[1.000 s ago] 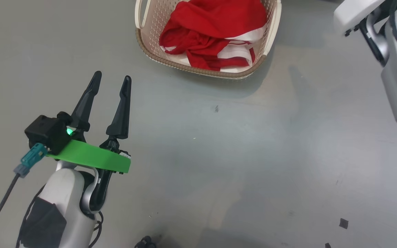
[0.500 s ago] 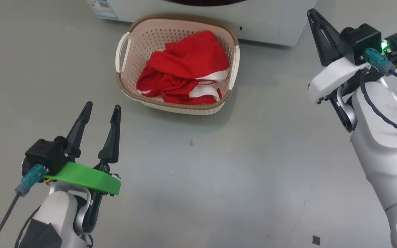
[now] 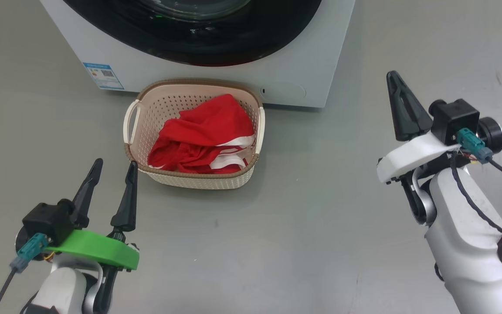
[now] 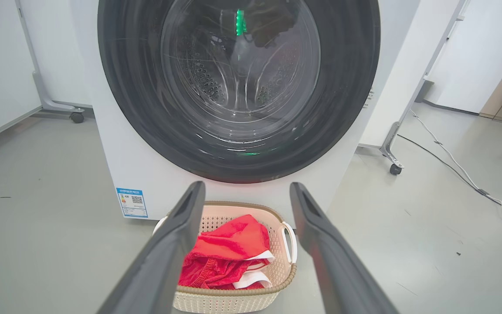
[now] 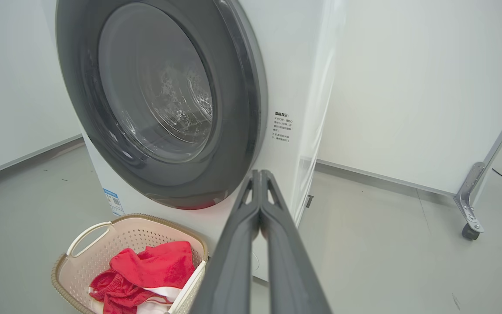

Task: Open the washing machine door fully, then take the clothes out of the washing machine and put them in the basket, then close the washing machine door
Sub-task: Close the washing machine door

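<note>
The washing machine [image 3: 190, 72] stands at the top of the head view. Its door [image 3: 198, 43] lies flat against the front, black rim and glass [image 4: 240, 65] facing me. Right in front of it sits the cream basket [image 3: 198, 179] with the red, white-trimmed clothes [image 3: 198, 131] heaped inside. My left gripper [image 3: 115, 163] hovers open and empty just left of the basket's near corner, fingers pointing at the machine [image 4: 246, 187]. Off to the right of the basket, my right gripper [image 3: 392, 76] is shut on nothing, its joined tips [image 5: 259, 172] aimed at the machine's right front edge [image 5: 294, 87].
A blue label [image 3: 103, 75] marks the machine's lower left corner. White wheeled frames stand beside the machine, with casters [image 4: 392, 168] [image 5: 469, 229] on the grey floor. A pale cable [image 4: 451, 170] runs across the floor to the right.
The head camera has tilted up, so the basket slid down the picture and the machine's front with its door came into view. The left gripper is still open and the right still shut.
</note>
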You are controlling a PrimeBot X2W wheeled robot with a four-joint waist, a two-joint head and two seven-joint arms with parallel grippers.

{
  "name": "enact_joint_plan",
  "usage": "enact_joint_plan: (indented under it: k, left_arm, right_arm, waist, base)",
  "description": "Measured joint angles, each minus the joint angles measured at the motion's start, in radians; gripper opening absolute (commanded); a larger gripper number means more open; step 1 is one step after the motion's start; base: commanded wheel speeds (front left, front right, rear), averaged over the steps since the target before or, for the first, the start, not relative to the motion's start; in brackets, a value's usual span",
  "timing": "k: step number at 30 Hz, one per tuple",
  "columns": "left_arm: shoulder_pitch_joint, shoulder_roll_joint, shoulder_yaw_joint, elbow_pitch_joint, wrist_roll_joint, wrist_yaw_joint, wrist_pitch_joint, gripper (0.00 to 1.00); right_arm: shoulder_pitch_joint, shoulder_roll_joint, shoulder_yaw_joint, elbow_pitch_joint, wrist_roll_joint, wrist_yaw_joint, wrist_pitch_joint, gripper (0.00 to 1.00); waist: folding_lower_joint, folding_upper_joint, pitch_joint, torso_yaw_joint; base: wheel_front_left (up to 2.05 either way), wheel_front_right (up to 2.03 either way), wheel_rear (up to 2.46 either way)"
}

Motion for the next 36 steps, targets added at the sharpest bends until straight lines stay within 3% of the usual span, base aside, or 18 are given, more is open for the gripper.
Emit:
enact_joint_plan:
  k: [13, 27, 29, 30, 36]
  left_arm:
    - [0.080, -0.019, 0.076, 0.002, -0.013, 0.000, 0.000, 1.00]
    - [0.150, -0.042, 0.090, 0.012, 0.000, 0.000, 0.000, 1.00]
    - [0.158, -0.045, 0.095, 0.012, 0.000, 0.000, 0.000, 1.00]
    - [0.159, -0.046, 0.098, 0.015, -0.002, 0.000, 0.000, 1.00]
    - [0.170, -0.049, 0.104, 0.022, -0.002, 0.000, 0.000, 1.00]
  right_arm:
    - [0.235, 0.023, -0.093, -0.123, 0.041, -0.051, 0.000, 0.00]
    - [0.432, 0.046, -0.130, -0.214, 0.045, -0.052, 0.000, 0.00]
    - [0.456, 0.052, -0.130, -0.225, 0.045, -0.052, 0.000, 0.76]
    - [0.465, 0.053, -0.130, -0.231, 0.044, -0.053, 0.000, 1.00]
    - [0.496, 0.060, -0.134, -0.258, 0.043, -0.053, 0.000, 1.00]
  waist:
    - [0.0000, 0.0000, -0.094, -0.067]
    - [0.0000, 0.0000, -0.164, -0.091]
    - [0.0000, 0.0000, -0.169, -0.092]
    - [0.0000, 0.0000, -0.170, -0.092]
    - [0.0000, 0.0000, -0.173, -0.095]
  base:
    - [0.00, 0.00, 0.00]
    - [0.00, 0.00, 0.00]
    - [0.00, 0.00, 0.00]
    - [0.00, 0.00, 0.00]
    - [0.00, 0.00, 0.00]
